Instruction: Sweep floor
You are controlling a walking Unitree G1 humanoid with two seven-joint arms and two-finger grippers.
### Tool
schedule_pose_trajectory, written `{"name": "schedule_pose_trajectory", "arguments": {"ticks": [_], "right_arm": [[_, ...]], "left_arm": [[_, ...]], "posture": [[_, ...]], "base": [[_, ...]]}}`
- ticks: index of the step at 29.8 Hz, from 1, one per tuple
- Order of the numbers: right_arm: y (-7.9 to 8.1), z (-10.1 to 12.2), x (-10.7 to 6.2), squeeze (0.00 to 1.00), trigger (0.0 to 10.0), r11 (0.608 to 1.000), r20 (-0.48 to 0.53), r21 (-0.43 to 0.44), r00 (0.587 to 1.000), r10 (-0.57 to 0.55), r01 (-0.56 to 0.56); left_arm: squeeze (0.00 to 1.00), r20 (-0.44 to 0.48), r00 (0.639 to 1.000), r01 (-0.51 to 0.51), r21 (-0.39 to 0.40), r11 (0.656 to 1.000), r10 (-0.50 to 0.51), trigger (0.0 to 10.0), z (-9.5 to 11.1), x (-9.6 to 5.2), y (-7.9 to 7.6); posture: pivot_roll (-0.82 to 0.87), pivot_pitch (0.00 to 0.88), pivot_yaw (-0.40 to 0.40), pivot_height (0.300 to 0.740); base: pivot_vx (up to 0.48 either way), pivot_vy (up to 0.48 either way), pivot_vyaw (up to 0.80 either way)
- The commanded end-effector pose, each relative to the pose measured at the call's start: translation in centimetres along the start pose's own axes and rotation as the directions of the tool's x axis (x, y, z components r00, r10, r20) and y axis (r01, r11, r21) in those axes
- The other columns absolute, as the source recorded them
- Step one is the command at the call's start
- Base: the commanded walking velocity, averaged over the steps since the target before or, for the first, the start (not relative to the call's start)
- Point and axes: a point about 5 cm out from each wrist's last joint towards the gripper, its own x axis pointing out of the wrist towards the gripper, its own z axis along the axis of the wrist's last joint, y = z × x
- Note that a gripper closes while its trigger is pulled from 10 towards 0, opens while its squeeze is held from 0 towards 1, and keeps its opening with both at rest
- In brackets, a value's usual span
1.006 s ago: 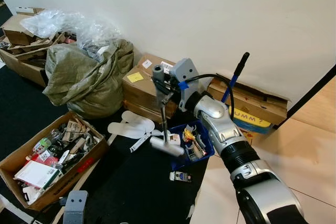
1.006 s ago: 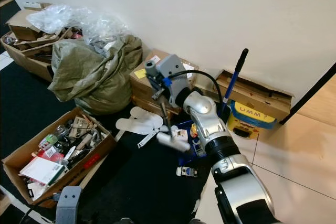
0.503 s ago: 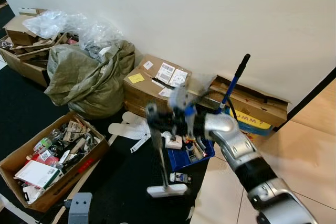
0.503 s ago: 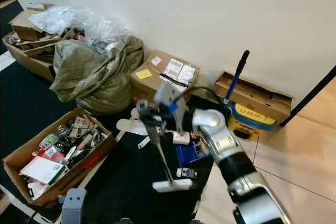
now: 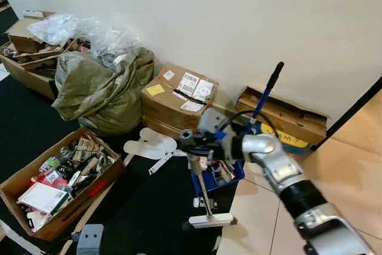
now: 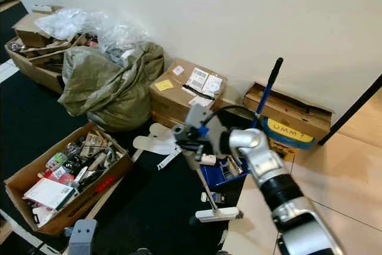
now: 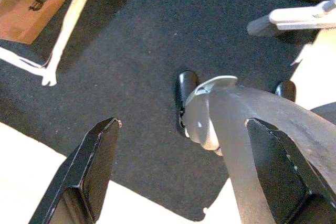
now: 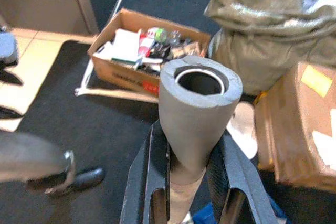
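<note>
A big black mat [image 5: 149, 207] covers the floor here, meeting pale tiles [image 5: 346, 171] on the robot's right, and along the white wall sits a bulging green sack [image 5: 101, 91] with clear plastic bags [image 5: 77, 28] heaped behind it. Beside the sack is a taped cardboard box [image 5: 176, 97], and nearer the robot's left an open carton of odds and ends [image 5: 57, 180]. A blue-handled pole [image 5: 265, 91] leans on the wall over a flat box [image 5: 286, 120]. Now the action: the right gripper [image 8: 189, 182] is out in front of the robot, fingers [image 8: 152, 177] pinched tight on the grey handle of the broom [image 5: 203, 180], just under its hollow top end. The shaft slants down and its pale head [image 5: 212, 220] rests on the mat's edge, right by the tiles, just in front of a small blue crate of bits [image 5: 218, 174]. The left gripper [image 7: 184, 166] hangs low over the mat, fingers spread wide, holding nothing.
</note>
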Motion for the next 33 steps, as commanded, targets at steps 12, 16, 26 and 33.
{"name": "schedule_pose_trajectory", "arguments": {"ticks": [12, 16, 26, 33], "right_arm": [[-2.5, 1.9, -6.0, 0.00, 10.0, 0.986, 0.079, 0.132, 0.993, 0.092, -0.102], [-3.3, 1.6, -7.2, 0.00, 10.0, 0.992, -0.005, 0.111, 0.998, 0.064, -0.063], [-5.9, 0.9, -9.0, 0.00, 10.0, 0.984, -0.230, -0.069, 0.957, -0.178, 0.166], [-6.8, 1.1, -9.5, 0.00, 10.0, 0.955, -0.271, -0.151, 0.918, -0.289, 0.255]], "left_arm": [[0.00, -0.081, 0.997, -0.010, 0.000, 1.000, 0.010, 10.0, -2.0, -0.7, 0.7], [0.00, -0.087, 0.996, -0.008, -0.002, 1.000, 0.007, 10.0, -2.0, -0.7, 0.4], [0.00, -0.096, 0.995, -0.003, -0.002, 1.000, 0.003, 10.0, -2.0, -0.5, -0.1], [0.00, -0.095, 0.995, -0.011, 0.002, 1.000, 0.012, 10.0, -1.9, -0.6, 0.4]], "posture": [[0.01, 0.140, -0.023, 0.740], [0.00, 0.137, -0.023, 0.740], [0.01, 0.132, -0.015, 0.740], [0.00, 0.130, -0.017, 0.740]], "base": [[0.000, 0.000, 0.00], [0.000, 0.000, 0.00], [0.000, 0.000, 0.00], [0.000, 0.000, 0.00]]}}
